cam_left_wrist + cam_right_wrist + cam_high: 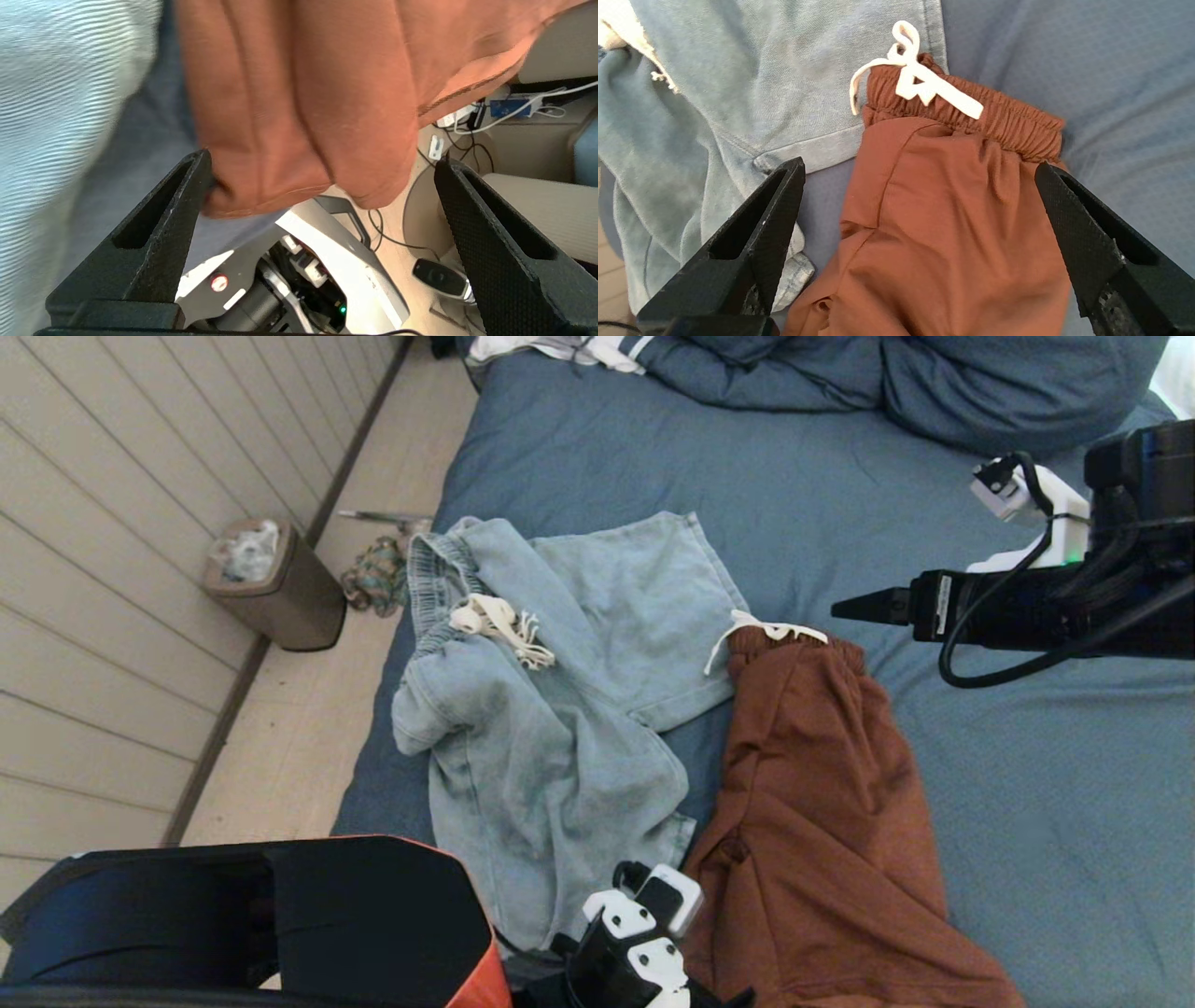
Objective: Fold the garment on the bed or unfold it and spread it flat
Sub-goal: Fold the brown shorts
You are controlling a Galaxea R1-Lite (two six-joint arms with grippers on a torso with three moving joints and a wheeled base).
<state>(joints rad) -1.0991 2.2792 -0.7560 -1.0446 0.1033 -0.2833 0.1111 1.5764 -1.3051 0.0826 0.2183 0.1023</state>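
Rust-brown shorts (822,803) with a white drawstring (766,633) lie lengthwise on the slate-blue bed (1027,803), waistband at the far end. Crumpled light-blue denim shorts (560,709) lie just left of them. My left gripper (322,158) is open at the bed's near edge. The rust shorts' hem (299,116) hangs between its fingers (154,233), ungripped. My right gripper (920,163) hovers open above the rust shorts (952,224), just below the waistband (971,116). In the head view it (845,608) reaches in from the right.
Bunched blue duvet and pillows (934,383) lie at the bed's far end. On the floor to the left stand a brown bin (280,588) and a small cloth bundle (373,577). A black and orange body (280,915) fills the near left corner.
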